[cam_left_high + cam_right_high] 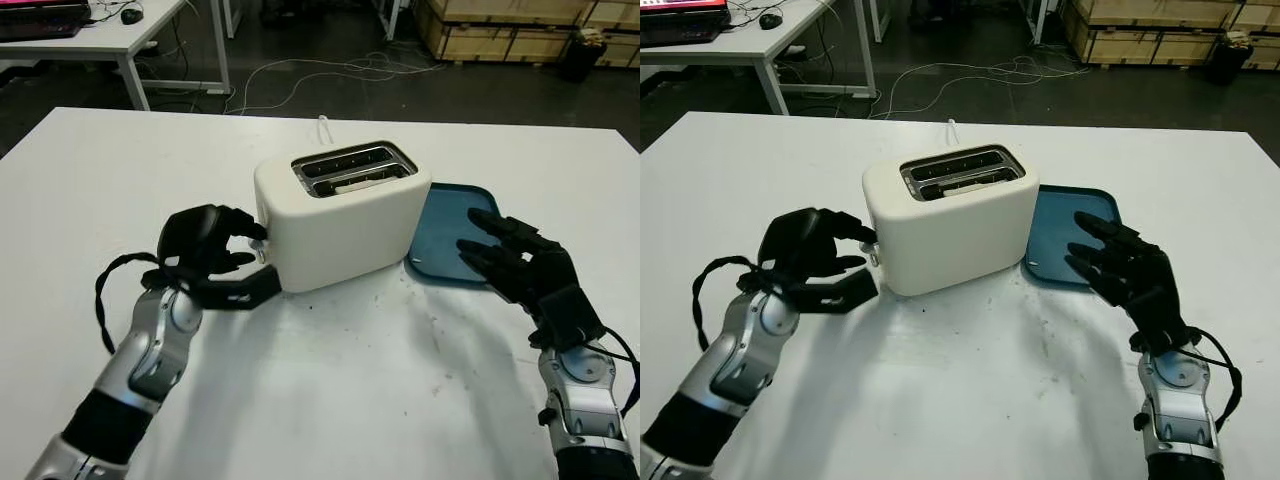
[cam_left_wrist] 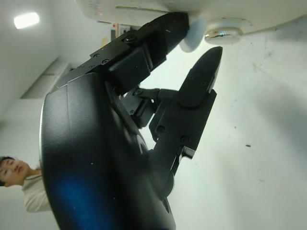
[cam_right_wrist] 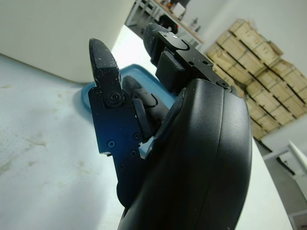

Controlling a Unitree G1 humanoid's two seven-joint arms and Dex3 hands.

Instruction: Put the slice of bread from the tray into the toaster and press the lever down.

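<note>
On the white worktop (image 1: 330, 380), the left hand (image 1: 215, 250) curls its fingers at the toaster's (image 1: 345, 225) end, on the lever (image 2: 223, 34); that lever likely feels small, stiff and springy. The bread (image 1: 352, 182) sits in a slot, light and crumbly. The left wrist view shows fingertip contact. The right hand (image 1: 520, 265), holding nothing, hovers by the blue tray (image 1: 450, 225).
</note>
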